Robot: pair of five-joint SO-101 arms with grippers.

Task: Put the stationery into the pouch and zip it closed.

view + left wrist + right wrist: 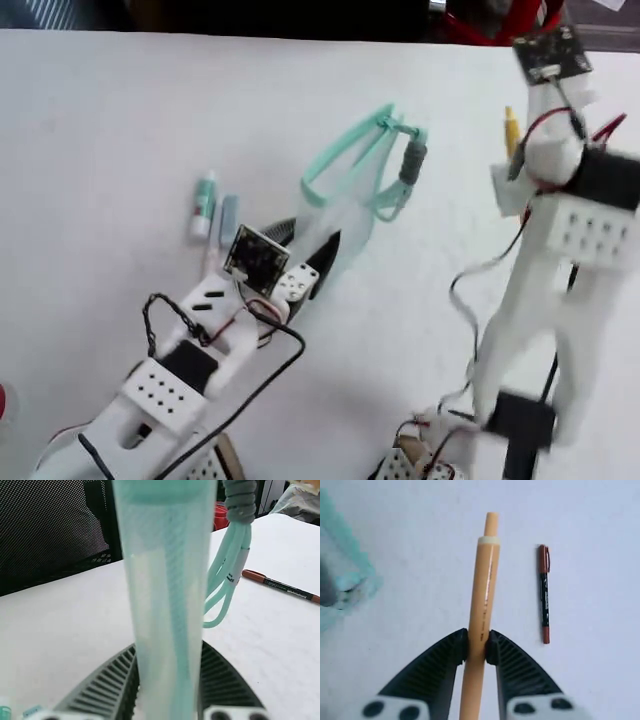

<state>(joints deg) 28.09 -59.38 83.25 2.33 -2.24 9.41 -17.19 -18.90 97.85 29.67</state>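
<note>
Pouch (350, 205), see-through with mint-green trim, is laid out near the middle of the white table (100, 120) in the high view. Its green-edged mouth is spread apart at the 12 o'clock end. A grey tab (412, 160) on a mint cord is hung off it at about 2 o'clock.

The 7 o'clock end of the pouch is pinched by the left gripper (168, 652), with both dark ribbed fingers pressed tight against the fabric.

Over at roughly 3 o'clock from the pouch and well apart from it, an orange pen (481, 590) is clamped by the right gripper (477, 641). The barrel is squeezed between the two fingers and the tip is pointed away from the wrist. A brown marker (544, 595) is left flat on the table just beside the pen, not touching it.

At 9 o'clock from the pouch, a small white tube with a green cap (204, 205) and a grey-blue stick (228, 220) are laid side by side on the table.
</note>
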